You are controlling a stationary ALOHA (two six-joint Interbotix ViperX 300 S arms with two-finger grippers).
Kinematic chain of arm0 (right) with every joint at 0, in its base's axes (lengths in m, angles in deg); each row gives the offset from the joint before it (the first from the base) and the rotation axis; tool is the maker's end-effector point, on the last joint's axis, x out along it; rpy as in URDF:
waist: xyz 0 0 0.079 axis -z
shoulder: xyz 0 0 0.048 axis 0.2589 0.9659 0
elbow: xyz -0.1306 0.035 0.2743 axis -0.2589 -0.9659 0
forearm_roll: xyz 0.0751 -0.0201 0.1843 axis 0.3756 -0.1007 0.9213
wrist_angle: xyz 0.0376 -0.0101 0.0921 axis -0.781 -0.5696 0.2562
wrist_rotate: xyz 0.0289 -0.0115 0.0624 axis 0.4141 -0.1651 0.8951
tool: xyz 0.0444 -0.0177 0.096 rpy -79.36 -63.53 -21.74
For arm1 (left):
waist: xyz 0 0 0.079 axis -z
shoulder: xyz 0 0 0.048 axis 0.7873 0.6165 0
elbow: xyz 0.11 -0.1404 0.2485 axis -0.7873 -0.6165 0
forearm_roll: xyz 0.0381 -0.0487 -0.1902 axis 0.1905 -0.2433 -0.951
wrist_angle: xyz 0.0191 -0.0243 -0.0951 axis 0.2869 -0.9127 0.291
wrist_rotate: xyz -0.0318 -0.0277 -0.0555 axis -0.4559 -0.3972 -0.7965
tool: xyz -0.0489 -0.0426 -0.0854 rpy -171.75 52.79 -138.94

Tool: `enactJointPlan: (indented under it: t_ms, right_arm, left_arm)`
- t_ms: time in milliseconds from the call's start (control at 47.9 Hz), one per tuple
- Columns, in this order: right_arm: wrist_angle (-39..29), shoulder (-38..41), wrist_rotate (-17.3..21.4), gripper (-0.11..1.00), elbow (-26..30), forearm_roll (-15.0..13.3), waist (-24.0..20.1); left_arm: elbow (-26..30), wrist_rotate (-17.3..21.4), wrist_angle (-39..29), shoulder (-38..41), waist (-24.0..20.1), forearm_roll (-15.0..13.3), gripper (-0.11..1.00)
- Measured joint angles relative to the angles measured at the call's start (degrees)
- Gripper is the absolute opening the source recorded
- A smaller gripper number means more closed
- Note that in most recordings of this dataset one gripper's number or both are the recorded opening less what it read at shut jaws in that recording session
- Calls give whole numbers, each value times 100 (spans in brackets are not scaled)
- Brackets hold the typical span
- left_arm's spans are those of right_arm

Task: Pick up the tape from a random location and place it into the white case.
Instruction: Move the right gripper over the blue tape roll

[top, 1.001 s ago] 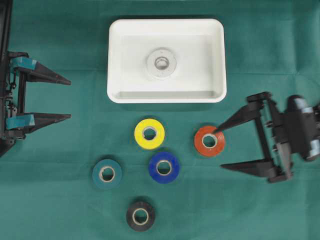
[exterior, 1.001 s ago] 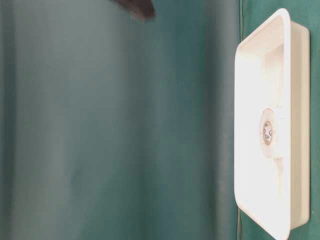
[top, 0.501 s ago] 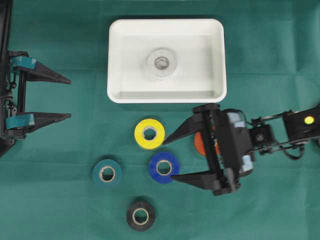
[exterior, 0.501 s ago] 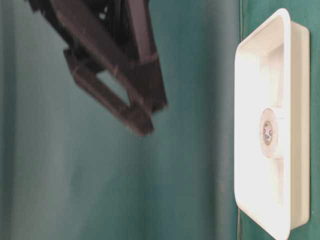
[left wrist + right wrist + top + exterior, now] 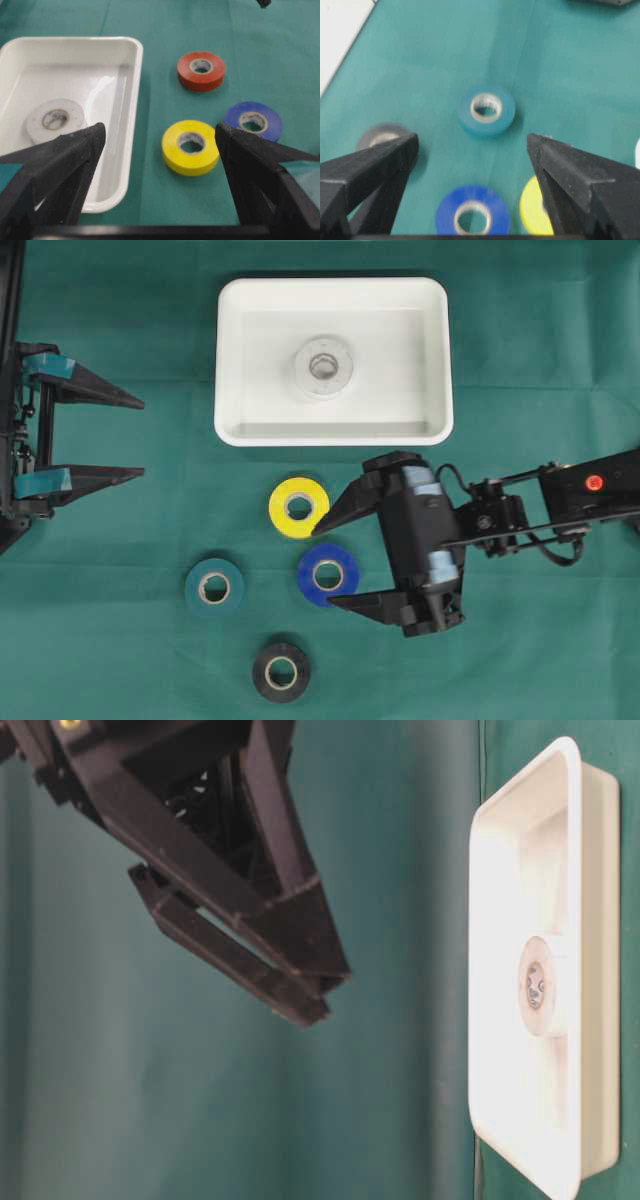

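Five tape rolls lie loose on the green table, below the white case; a sixth, the white roll, already sits flat near the middle of the case, so the job looks partly done. The right hand hangs over the cluster with its fingers spread wide apart and nothing between them; the upper tip points toward the yellow roll and the lower tip ends just past the blue roll, so the blue one at the hand's 9 o'clock seems the likely target; in the right wrist view it lies centred low between the two fingers, which suits a straight drop onto it.

The left hand waits at the table's 9 o'clock edge, fingers also apart and empty, well clear of the work; it probably stays parked to keep the path to the case free.

Around the blue roll: yellow at its 11 o'clock, just beside it; the teal roll at 9 o'clock, well apart; the black roll at 7 o'clock, near. The orange roll is hidden under the right arm from overhead, though the left wrist view shows it on the cloth beyond the yellow one. Yellow is the crowding risk; a wide finger may nudge it while closing.
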State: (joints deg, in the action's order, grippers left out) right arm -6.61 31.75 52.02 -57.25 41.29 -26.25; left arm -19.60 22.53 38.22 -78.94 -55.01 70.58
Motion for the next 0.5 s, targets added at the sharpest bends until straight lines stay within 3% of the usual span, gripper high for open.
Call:
enactJointPlan:
  t_ms: [271, 501]
  right_arm:
    - [-2083, 606, 211, 92, 1002, 0, 0]
    - [-3357, 1028, 211, 92, 1740, -26, 0]
  left_arm:
    - [0, 0, 9, 149, 0, 0, 91]
    - [0, 0, 9, 158, 0, -9, 91]
